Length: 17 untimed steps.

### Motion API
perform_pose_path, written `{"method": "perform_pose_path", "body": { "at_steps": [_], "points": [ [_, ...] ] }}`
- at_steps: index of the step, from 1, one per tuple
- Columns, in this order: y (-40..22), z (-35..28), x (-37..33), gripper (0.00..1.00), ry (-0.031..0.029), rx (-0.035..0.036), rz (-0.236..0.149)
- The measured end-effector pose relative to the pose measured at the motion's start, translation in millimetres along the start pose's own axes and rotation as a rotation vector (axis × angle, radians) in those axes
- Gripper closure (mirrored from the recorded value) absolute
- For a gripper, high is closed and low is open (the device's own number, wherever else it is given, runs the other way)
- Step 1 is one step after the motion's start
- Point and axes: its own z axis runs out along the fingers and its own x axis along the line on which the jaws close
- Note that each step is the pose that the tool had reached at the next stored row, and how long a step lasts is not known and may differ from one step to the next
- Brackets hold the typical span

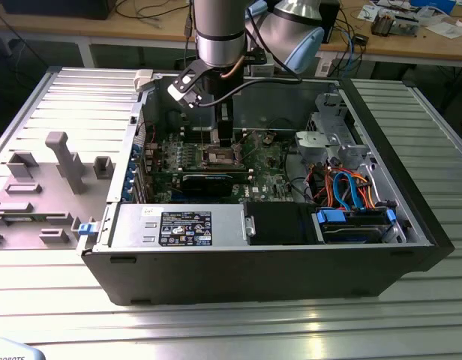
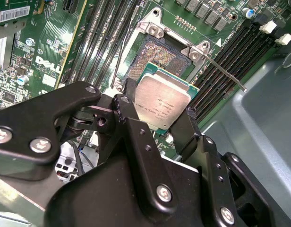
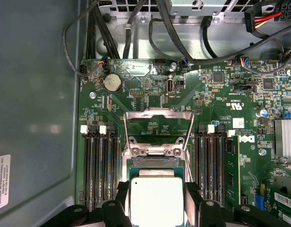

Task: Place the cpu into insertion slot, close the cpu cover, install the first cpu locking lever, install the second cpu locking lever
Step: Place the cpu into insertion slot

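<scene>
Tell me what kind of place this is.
Probably a robotics lab or workshop: a gripper holds a chip inside an open computer case on a ribbed metal table, with a cluttered wooden workbench behind.

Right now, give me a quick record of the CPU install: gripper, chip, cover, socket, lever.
gripper: shut on the cpu
cpu: held over the socket, not seated
cpu cover: swung open
socket: exposed, empty
locking lever: unlatched, sticking out beside the socket

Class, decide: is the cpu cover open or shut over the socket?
Open: the cpu cover is swung back, leaving the socket bare; the tool grips the cpu.
</scene>
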Motion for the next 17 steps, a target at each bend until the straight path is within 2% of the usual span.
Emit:
{"method": "perform_pose_path", "body": {
  "at_steps": [6, 17],
  "points": [
    [0.0, 0.3, 0.0, 0.46, 0.0001, 0.0000, 0.000],
    [-2.1, 23.4, -0.3, 0.46, -0.0001, 0.0000, 0.002]
  ]
}}
